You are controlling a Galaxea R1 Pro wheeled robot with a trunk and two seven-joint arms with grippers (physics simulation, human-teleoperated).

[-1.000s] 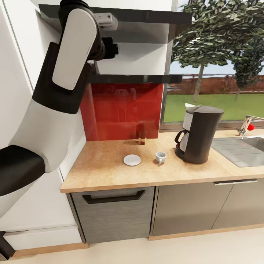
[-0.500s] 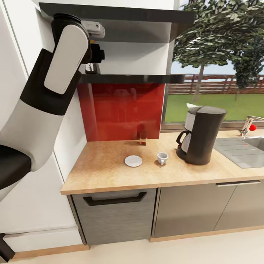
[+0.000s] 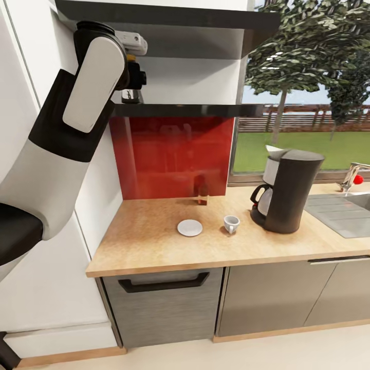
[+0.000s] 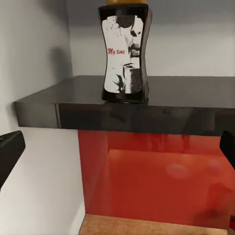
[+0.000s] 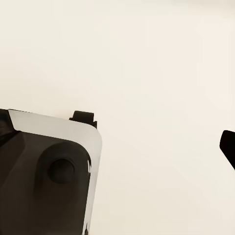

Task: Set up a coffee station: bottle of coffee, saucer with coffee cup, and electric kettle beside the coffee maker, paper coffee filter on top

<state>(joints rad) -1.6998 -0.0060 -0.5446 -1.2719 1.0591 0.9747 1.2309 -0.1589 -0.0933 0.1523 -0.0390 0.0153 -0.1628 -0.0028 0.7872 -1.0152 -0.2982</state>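
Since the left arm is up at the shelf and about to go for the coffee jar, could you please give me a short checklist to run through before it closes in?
1. Bottle of coffee upright on the kitchen shelf: ok.
2. Left tool open, fingertips at both edges of the left wrist view: ok.
3. Left tool level with the bottle: ok; the fingers sit above the shelf board.
4. Bottle between the fingers: not ok; it stands ahead, not yet reached.
5. Free spot on the kitchen countertop beside the coffee maker: ok.
6. Right tool state: cannot tell.
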